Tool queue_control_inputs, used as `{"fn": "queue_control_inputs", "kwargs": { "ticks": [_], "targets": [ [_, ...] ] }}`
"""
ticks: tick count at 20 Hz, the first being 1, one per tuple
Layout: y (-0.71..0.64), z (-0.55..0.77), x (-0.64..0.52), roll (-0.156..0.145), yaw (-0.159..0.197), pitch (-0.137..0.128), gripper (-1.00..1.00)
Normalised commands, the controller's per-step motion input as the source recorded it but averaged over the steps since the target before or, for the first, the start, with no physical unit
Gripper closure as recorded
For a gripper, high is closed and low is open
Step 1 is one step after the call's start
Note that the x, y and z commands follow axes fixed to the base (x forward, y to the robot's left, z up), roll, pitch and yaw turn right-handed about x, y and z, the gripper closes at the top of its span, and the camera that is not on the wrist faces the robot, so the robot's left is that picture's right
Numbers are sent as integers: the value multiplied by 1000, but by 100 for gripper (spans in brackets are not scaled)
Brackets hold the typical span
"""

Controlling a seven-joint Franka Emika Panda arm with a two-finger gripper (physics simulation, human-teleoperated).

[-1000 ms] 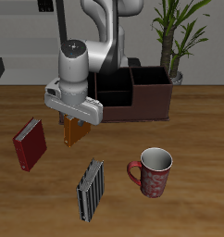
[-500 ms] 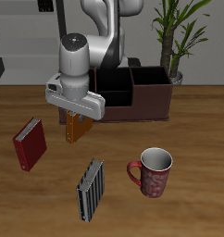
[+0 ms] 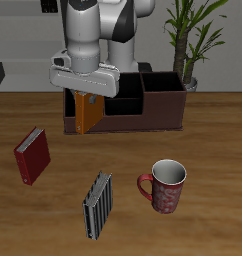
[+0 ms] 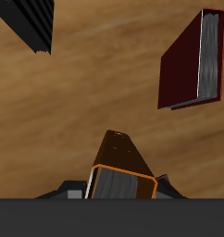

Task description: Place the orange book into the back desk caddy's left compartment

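Note:
My gripper [image 3: 88, 100] is shut on the orange book [image 3: 89, 113] and holds it upright in the air, in front of the back desk caddy [image 3: 163, 108]. The caddy is a long dark maroon-brown box standing at the table's back. Its left compartment is behind my arm and the book, and I cannot see into it. In the wrist view the orange book [image 4: 121, 171] hangs from my fingers with its pale page edges showing, high above the wooden table.
A dark red book [image 3: 33, 155] lies on the table below and to the side; it also shows in the wrist view [image 4: 192, 60]. A grey-and-black striped book [image 3: 98, 204] lies near the front edge. A red mug [image 3: 165, 185] stands in front of the caddy. A potted plant [image 3: 188, 40] stands behind.
My gripper has risen with the orange book and moved back toward the caddy. The book now hangs higher, at the level of the caddy's front wall.

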Motion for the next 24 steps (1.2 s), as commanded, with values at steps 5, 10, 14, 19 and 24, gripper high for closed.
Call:
{"fn": "queue_control_inputs", "kwargs": {
  "ticks": [5,10,14,19,24],
  "targets": [
    [99,699,-236,11,83,-71,100],
    [33,421,-210,14,75,-29,100],
    [-54,140,-140,-1,42,-2,100],
    [-153,38,-186,-25,34,33,100],
    [-152,76,-267,-25,55,12,100]
  ]
}}
